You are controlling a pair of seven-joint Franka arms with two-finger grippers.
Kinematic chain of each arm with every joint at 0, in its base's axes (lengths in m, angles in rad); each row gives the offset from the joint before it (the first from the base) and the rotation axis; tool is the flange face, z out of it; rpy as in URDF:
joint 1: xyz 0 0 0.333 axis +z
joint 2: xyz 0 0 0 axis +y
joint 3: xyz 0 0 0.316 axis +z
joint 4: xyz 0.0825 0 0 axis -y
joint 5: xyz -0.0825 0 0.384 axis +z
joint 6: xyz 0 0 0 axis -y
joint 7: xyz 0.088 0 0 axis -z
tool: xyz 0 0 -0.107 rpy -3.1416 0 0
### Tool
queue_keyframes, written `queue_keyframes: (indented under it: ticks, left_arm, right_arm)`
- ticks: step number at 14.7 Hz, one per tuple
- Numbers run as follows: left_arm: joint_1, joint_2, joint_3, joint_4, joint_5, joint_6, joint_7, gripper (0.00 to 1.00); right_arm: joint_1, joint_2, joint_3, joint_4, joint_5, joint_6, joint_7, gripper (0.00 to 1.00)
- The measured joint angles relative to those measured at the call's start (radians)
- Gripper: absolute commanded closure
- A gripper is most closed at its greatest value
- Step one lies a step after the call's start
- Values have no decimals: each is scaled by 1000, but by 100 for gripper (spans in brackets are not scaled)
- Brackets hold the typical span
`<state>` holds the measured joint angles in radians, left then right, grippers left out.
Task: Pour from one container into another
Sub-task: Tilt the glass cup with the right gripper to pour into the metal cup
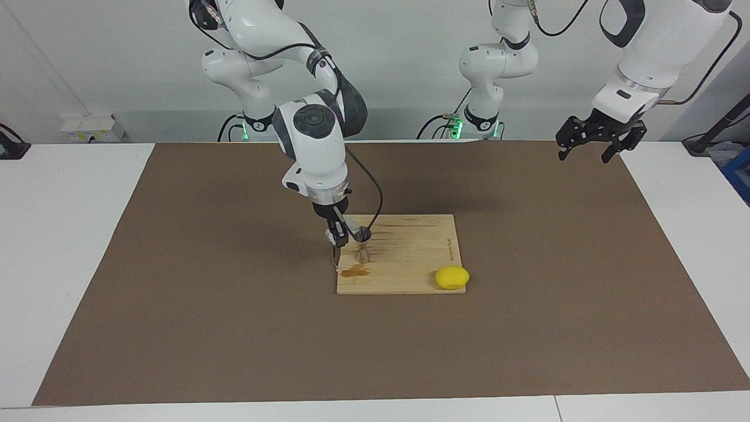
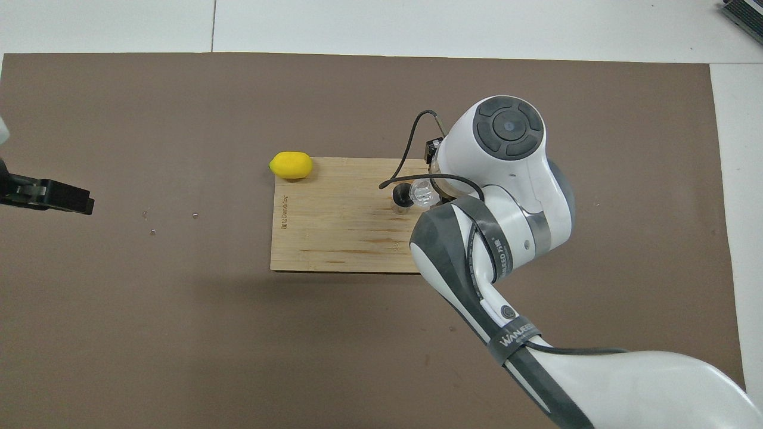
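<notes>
My right gripper (image 1: 343,230) is shut on the small clear glass tumbler (image 1: 352,226) (image 2: 421,192), just above the wooden board (image 1: 410,258) (image 2: 334,226). The tumbler is tipped, its mouth at the rim of the steel hourglass jigger (image 1: 363,247) (image 2: 400,196). The jigger stands upright on the board, at the board's edge toward the right arm's end. In the overhead view the right wrist hides the fingers. My left gripper (image 1: 583,151) (image 2: 71,201) hangs open and empty, high over the mat at the left arm's end.
A yellow lemon (image 1: 452,277) (image 2: 291,165) rests at the board's corner farthest from the robots, toward the left arm's end. A brown wet patch (image 1: 354,271) lies on the board just farther out than the jigger. Small specks (image 2: 152,231) dot the brown mat (image 1: 234,328).
</notes>
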<state>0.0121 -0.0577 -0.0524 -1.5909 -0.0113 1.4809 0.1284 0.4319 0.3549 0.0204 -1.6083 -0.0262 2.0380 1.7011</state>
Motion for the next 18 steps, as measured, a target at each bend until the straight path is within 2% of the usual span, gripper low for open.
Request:
queue_keyframes:
  ticks: [4, 10, 18]
  left_arm:
    - [-6, -9, -4, 1, -19, -26, -85, 0]
    - [-6, -9, -4, -7, -19, -25, -100, 0]
    - [-4, -10, -2, -10, -19, -25, -104, 0]
  right_arm:
    - [13, 5, 0, 7, -45, 0, 22, 89]
    - [21, 7, 0, 12, -96, 1, 24, 90]
    - [22, 8, 0, 29, -99, 0, 48, 92]
